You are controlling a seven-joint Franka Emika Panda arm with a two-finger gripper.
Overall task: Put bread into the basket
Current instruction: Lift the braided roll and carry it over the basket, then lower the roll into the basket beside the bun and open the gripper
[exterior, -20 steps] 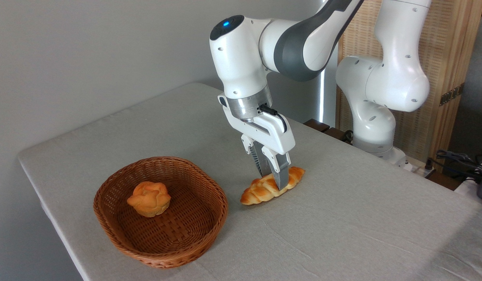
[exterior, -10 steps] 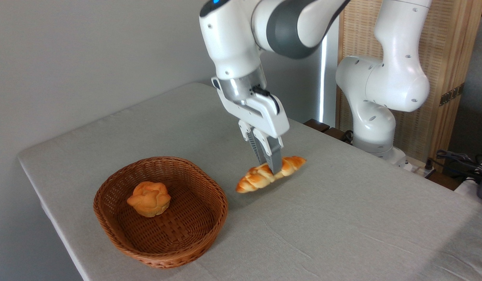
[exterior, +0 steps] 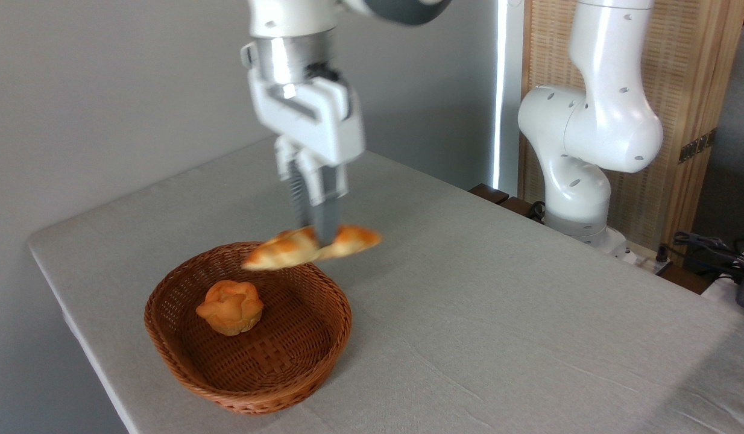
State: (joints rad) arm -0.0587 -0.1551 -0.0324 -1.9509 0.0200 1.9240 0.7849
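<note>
The gripper [exterior: 316, 238] points straight down with its two fingers clamped on the middle of the braided loaf [exterior: 312, 246], which hangs in the air, blurred, lying roughly level with its pointed ends at 3 and 9 o'clock. The loaf is above the far rim of the round wicker basket [exterior: 324, 346], its left end over the basket's inside and its right end over the grey tablecloth [exterior: 498, 313] beyond the rim. Inside the basket, towards its 9 o'clock side, sits a small knotted bun [exterior: 230, 307], below and to the left of the loaf and well apart from it. The rest of the basket floor is bare weave. At 3 o'clock from the gripper stands the white base of the arm [exterior: 580, 175], in front of a wooden reed screen [exterior: 691, 90]; dark cables [exterior: 709, 247] lie at the table's far right edge. No label or lettering can be read anywhere.
</note>
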